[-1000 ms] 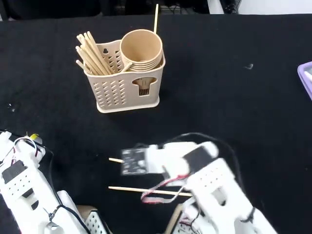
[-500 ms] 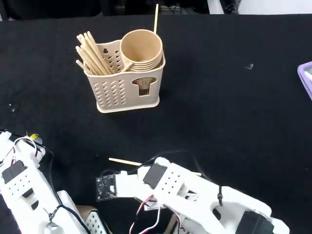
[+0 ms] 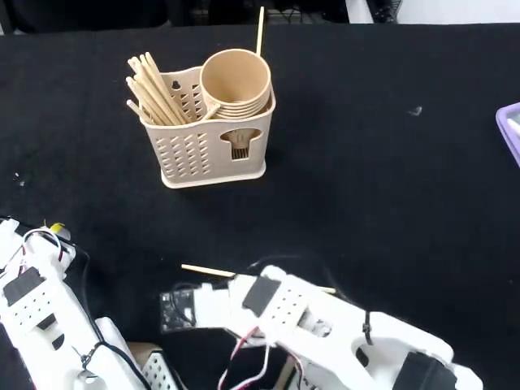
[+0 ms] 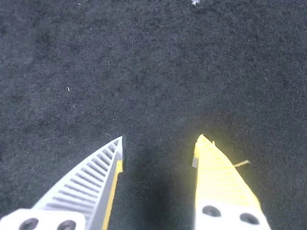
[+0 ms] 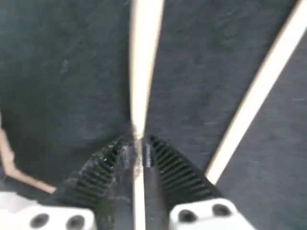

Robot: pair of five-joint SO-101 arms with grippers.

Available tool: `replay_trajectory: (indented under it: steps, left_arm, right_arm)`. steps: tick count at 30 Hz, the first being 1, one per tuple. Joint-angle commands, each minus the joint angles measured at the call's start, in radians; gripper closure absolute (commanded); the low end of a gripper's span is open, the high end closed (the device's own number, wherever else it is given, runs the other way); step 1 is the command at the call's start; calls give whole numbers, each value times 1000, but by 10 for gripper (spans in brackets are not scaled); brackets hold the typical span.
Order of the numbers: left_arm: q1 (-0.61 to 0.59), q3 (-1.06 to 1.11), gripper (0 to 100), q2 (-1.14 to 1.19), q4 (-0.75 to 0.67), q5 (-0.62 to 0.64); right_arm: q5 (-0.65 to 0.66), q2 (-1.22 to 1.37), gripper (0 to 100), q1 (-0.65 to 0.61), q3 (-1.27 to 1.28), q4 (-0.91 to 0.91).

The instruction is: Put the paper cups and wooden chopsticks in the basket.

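The beige basket stands at the back left of the black table with a stack of paper cups and a bundle of wooden chopsticks in it. My right gripper is low over the table near the front edge, shut on one chopstick that lies along the cloth. A second chopstick lies slantwise beside it, and its end sticks out from behind the right arm. My left gripper hangs open over bare cloth at the front left.
One chopstick stands up in the basket, behind the cups. A purple tray pokes in at the right edge. The left arm sits at the front left corner. Wide black cloth lies between the basket and both arms.
The right arm has swung down and leftward over the nearer chopstick, which it now covers. Over the last half second it has hardly moved. The left arm stays still.
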Motion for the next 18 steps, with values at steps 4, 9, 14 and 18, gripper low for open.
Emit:
replay_trajectory:
  steps: [4, 9, 14, 18]
  left_arm:
    - [-1, -22, 762, -18, -15, 5]
    - [-1, -22, 762, -18, -15, 5]
    - [-1, -21, 762, -18, -15, 5]
    - [-1, -21, 762, -18, -15, 5]
  right_arm:
    - [84, 7, 988, 133, -150, 8]
    - [86, 8, 952, 180, -151, -63]
    - [84, 8, 744, 187, -110, -89]
    - [84, 8, 734, 187, -53, -152]
